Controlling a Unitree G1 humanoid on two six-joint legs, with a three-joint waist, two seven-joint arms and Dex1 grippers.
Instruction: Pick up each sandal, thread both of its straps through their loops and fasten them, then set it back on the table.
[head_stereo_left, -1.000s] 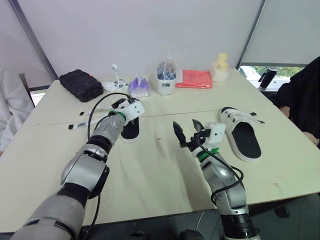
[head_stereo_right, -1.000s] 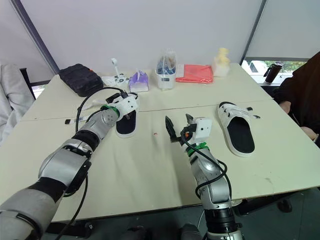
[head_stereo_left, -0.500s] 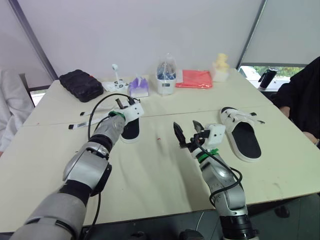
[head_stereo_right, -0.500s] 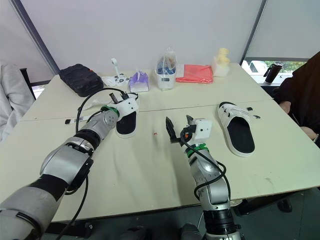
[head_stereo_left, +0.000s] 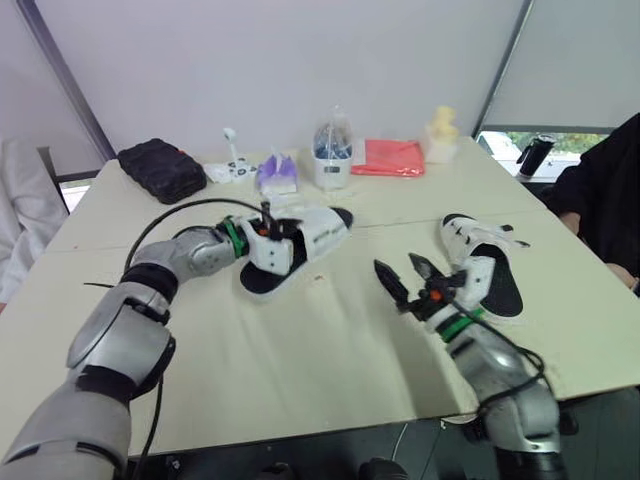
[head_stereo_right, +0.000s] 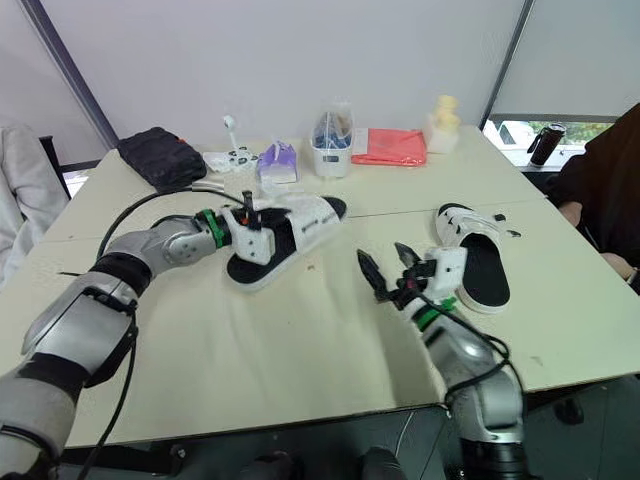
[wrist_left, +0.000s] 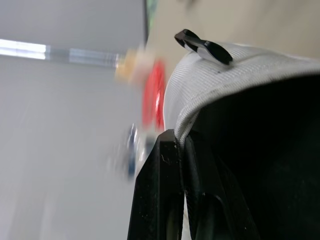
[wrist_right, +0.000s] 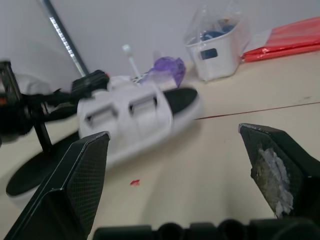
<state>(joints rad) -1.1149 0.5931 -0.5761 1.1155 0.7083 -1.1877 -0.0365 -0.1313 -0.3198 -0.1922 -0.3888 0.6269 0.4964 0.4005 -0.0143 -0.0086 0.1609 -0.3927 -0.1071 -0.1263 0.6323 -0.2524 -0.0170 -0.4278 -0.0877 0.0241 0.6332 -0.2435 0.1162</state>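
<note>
A white sandal with a black footbed (head_stereo_left: 305, 240) is held slantwise at the table's middle left, its toe end toward the back right. My left gripper (head_stereo_left: 268, 225) is shut on its side edge. In the left wrist view the black fingers (wrist_left: 162, 200) pinch the white edge of the sandal (wrist_left: 225, 75) below a black loop (wrist_left: 202, 45). My right gripper (head_stereo_left: 405, 278) hovers open and holds nothing, a little right of that sandal. The second sandal (head_stereo_left: 495, 270) rests flat on the table behind my right wrist, partly hidden by it.
Along the table's far edge stand a black pouch (head_stereo_left: 160, 170), a purple tissue pack (head_stereo_left: 277, 172), a clear container (head_stereo_left: 332, 155), a red cloth (head_stereo_left: 388, 158) and a yellow object (head_stereo_left: 442, 125). A person in black (head_stereo_left: 610, 190) sits at the right.
My left gripper shut on the sandal and pulled it right toward the table's middle, turning it. My right arm swung right and nearer, staying open.
</note>
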